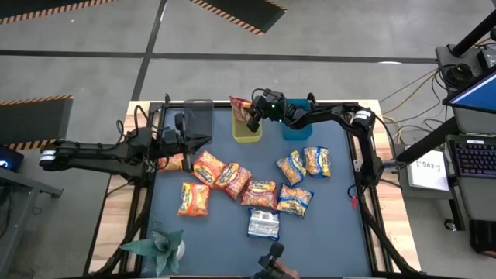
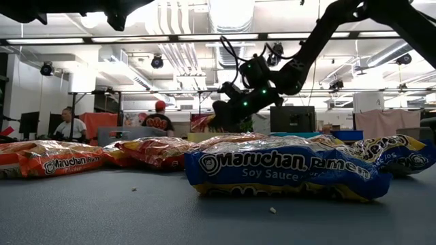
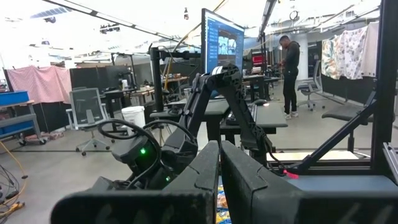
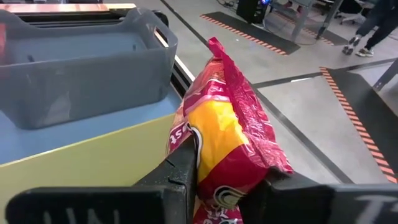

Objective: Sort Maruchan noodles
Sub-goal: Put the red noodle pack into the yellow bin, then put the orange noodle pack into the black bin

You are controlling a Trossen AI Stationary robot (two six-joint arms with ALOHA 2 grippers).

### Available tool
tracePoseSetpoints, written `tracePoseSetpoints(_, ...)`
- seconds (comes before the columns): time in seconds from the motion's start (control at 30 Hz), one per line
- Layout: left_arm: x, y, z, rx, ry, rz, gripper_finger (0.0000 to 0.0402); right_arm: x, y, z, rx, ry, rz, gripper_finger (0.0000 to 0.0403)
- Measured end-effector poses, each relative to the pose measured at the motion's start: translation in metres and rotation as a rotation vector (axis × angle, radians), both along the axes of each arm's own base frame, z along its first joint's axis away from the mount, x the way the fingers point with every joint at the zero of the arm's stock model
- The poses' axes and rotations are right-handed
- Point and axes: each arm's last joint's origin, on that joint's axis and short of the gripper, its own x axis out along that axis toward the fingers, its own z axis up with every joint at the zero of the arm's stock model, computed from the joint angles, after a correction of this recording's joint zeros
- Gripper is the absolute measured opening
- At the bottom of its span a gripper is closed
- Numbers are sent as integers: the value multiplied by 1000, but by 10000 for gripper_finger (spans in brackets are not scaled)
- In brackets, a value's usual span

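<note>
Blue-topped desk (image 1: 341, 225) on concrete floor, open lab behind (people at workstations). Right claw (image 4: 217, 180) clamped on red noodle packet (image 4: 227, 130), held above yellow bin (image 1: 247, 130) beside grey bin (image 4: 81, 62). Risk: thin edge grip, possible slip or drop outside bin. Left claw (image 3: 219, 180) nearly closed, empty, at desk's left edge. Remaining packets (image 1: 232, 180) spread mid-desk.

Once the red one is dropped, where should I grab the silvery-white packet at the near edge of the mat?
The silvery-white packet lies flat, alone nearer the front than the blue-and-yellow packet. I'd come straight down and pinch across its narrower width, fingers on the two long edges, which look clear. The right gripper holds the red packet over the yellow bin; the left gripper looks shut.
</note>
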Motion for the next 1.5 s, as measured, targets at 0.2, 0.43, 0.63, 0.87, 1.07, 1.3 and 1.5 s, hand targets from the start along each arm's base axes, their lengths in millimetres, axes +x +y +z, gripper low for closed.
tracePoseSetpoints(0.2, 0, 0, 0, 0, 1, 0, 0, -2, 0, 1, 16, 17, -27, 86)
tracePoseSetpoints(0.43, 0, 0, 0, 0, 1, 0, 0, -2, 0, 1, 35, 21, -35, 140)
tracePoseSetpoints(0.63, 0, 0, 0, 0, 4, 0, 0, -3, -1, 13, 39, 50, -87, 155)
tracePoseSetpoints(0.87, 0, 0, -2, -1, 14, 1, 0, -9, 3, 52, 75, 114, -85, 155)
tracePoseSetpoints(1.07, 3, 0, -5, -8, 37, 8, 0, -28, 27, 90, 134, 189, -57, 155)
tracePoseSetpoints(1.3, 15, 3, -15, -41, 96, 75, 0, -61, 83, 110, 161, 146, 64, 155)
tracePoseSetpoints(1.5, 29, 5, -30, -111, 164, 89, 0, -91, 132, 92, 216, 92, 179, 155)
